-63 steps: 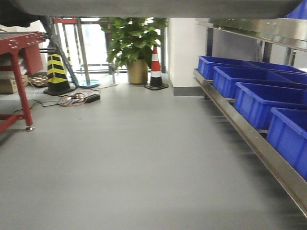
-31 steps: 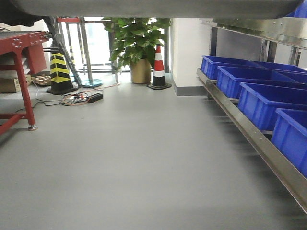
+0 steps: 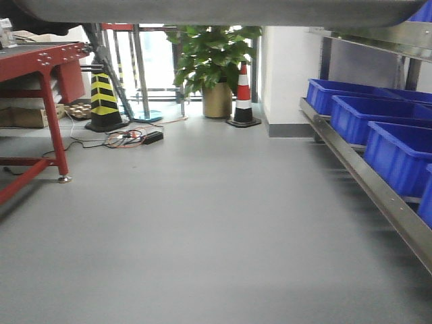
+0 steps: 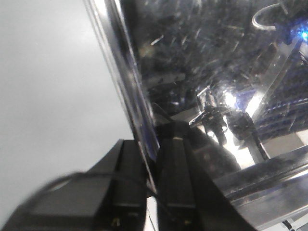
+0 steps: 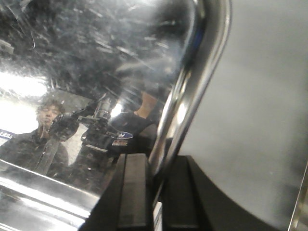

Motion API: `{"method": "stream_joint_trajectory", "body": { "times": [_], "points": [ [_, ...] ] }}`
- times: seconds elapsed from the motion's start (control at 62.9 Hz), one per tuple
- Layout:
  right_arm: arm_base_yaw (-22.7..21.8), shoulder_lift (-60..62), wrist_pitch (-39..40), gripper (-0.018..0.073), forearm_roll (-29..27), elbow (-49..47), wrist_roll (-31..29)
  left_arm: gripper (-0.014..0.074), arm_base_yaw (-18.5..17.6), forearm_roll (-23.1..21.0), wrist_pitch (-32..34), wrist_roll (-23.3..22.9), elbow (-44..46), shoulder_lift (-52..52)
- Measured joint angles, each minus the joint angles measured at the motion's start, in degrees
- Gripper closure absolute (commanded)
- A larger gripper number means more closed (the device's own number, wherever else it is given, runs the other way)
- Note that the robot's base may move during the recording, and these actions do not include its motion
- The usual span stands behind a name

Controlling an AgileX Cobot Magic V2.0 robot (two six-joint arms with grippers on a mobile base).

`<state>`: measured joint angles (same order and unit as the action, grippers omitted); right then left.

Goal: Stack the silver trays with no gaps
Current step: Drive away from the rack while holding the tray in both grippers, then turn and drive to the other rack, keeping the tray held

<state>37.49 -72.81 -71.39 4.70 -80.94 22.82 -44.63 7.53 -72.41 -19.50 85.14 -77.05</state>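
A silver tray fills the left wrist view, its scratched shiny inside mirroring the room. My left gripper is shut on its thin rim, one black finger on each side. In the right wrist view my right gripper is shut the same way on the rolled rim of a silver tray, near a rounded corner. I cannot tell from these views whether both grip one tray. A grey band runs across the top of the front view. Neither gripper shows there.
Grey floor lies ahead. Blue bins sit on a steel shelf rail along the right. A red table frame stands at left. Two striped cones, a potted plant and cables are at the back.
The whole front view has slid to the right: the bins have moved toward the right edge and more of the red table shows at left.
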Motion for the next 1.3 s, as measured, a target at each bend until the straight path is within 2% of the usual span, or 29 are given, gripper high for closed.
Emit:
{"method": "stream_joint_trajectory", "body": {
  "times": [1.304],
  "points": [
    [0.0, 0.0, 0.0, 0.0503, 0.0, 0.0, 0.0, 0.0645, 0.0, 0.0, 0.0, 0.0, 0.0, 0.0]
  ]
}}
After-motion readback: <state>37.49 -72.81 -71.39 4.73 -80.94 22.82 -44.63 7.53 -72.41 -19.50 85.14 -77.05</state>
